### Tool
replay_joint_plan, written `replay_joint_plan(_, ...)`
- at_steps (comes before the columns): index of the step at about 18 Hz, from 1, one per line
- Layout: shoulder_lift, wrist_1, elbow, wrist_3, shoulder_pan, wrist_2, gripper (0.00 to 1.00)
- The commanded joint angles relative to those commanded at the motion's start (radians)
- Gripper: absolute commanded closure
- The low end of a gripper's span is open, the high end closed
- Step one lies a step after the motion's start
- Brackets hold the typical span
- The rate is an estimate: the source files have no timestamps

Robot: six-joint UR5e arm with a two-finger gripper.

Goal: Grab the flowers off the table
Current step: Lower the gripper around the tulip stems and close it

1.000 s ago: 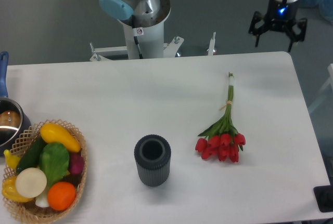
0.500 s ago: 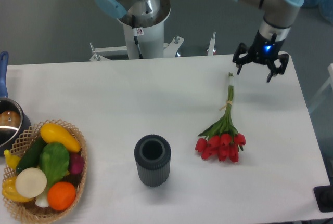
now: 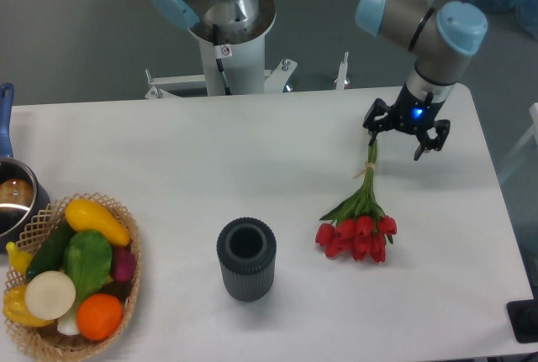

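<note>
Flowers (image 3: 363,211) lie flat on the white desk (image 3: 252,152), to the right of the dark ribbed vase (image 3: 246,259). Their long axis runs nearly straight away from the vase's side of the desk: red heads nearest the front edge, thin stems reaching back. Above the stem ends hangs the gripper (image 3: 406,129), fingers spread and grasping nothing. A good pick would straddle the stems crosswise, descend low, then close.
</note>
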Motion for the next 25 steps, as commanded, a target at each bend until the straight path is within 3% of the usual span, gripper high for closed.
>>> replay_joint_plan(6,-0.031,0.077,0.0,-0.074,-0.032,0.006,0.0)
replay_joint_plan(20,-0.065,0.08,-0.008,-0.077,-0.055,0.008,0.01)
replay_joint_plan(24,-0.065,0.08,-0.002,-0.083,-0.071,0.009,0.3)
replay_joint_plan(25,-0.065,0.08,-0.002,-0.081,-0.071,0.009,0.33)
